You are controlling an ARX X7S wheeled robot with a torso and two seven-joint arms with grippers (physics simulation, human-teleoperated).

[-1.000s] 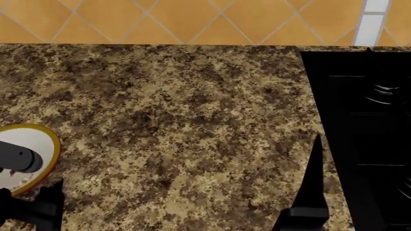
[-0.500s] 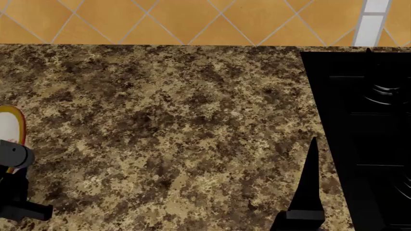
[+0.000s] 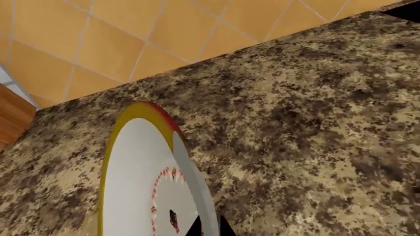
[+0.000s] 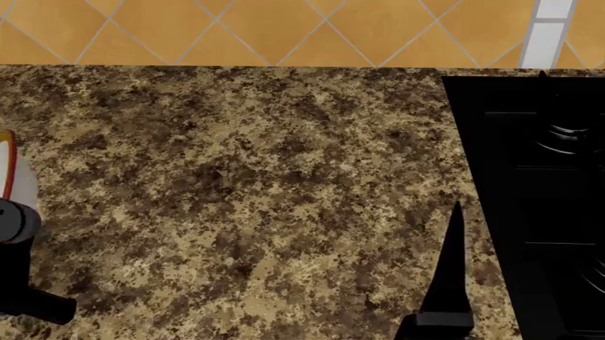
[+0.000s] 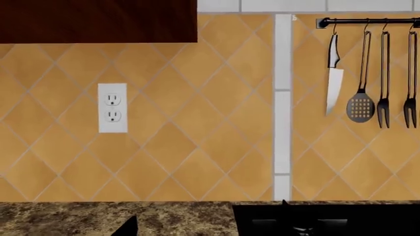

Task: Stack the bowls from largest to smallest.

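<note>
The smaller bowl (image 3: 137, 172), white with a yellow-red rim and a red-dotted ring, is tipped up on edge above the granite counter (image 3: 308, 113). My left gripper (image 3: 210, 230) is shut on its rim, one dark fingertip on each side of the wall. In the head view only a sliver of this bowl (image 4: 8, 166) shows at the left border, above my left arm (image 4: 14, 223). The large bowl is out of view. One finger (image 4: 452, 269) of my right gripper rises near the front, beside the stove; its fingertip (image 5: 129, 227) stands far to one side, with nothing held.
A black stove top (image 4: 539, 198) takes up the counter's right end. The orange tiled wall (image 4: 283, 28) backs the counter. In the right wrist view the wall carries an outlet (image 5: 112, 107) and a rail with a knife (image 5: 335, 73) and utensils.
The smaller bowl has slid left, almost out of the head view, and tipped from flat toward on edge, my left arm going with it. The right finger has barely shifted.
</note>
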